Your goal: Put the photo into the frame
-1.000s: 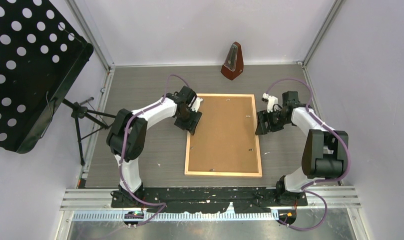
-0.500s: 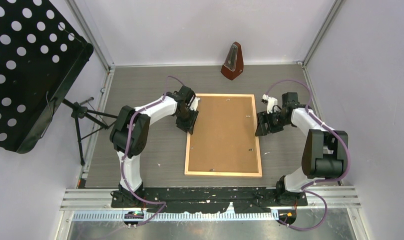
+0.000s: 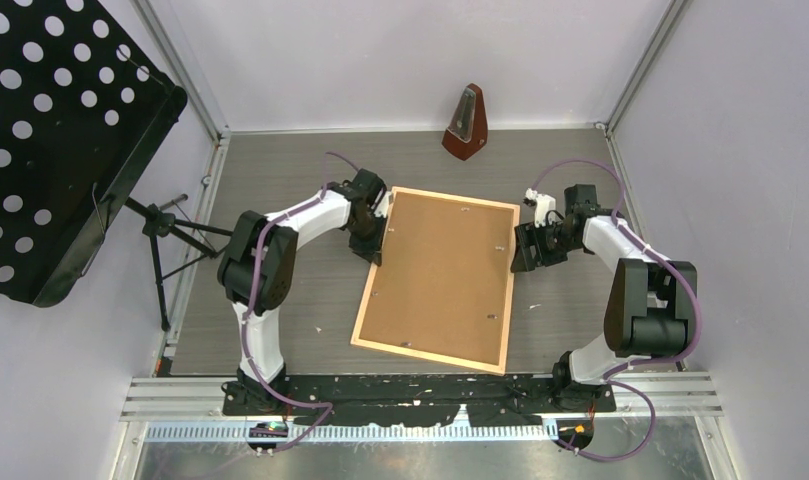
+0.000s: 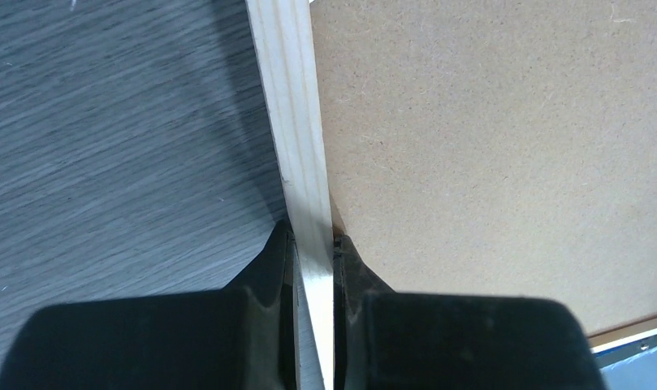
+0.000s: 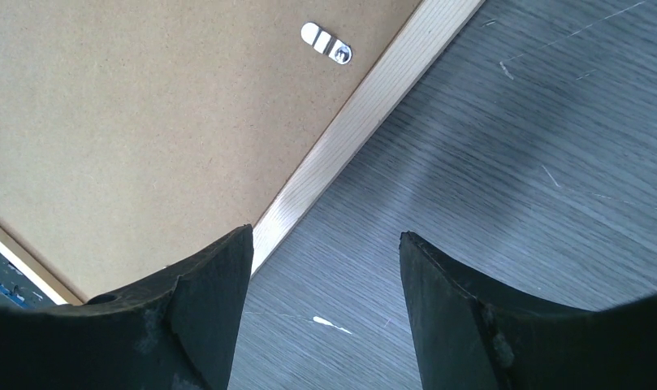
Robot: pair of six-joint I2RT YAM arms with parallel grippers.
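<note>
On a grey wood-grain table [image 3: 280, 180], seen from above, a thin pale wooden frame [image 3: 427, 356] lies in the middle between two white and black robot arms. It lies back side up, with a plain brown backing board [image 3: 438, 270] filling it. The frame sits askew, its near end angled toward the left arm.

The left gripper [image 3: 373, 243] is at the frame's left rail, near its middle. Its wrist camera shows the two black jaws clenched on the pale rail [image 4: 292, 122], one on the outer side and one on the board side.

The right gripper [image 3: 525, 250] is just beside the frame's right rail, not touching it. Its jaws stand wide apart with only bare table between them [image 5: 325, 236], and a small metal clip [image 5: 326, 44] shows on the board near the rail.

A dark red metronome [image 3: 466, 122] stands at the far edge. A black perforated music stand [image 3: 60, 130] is off to the left.
</note>
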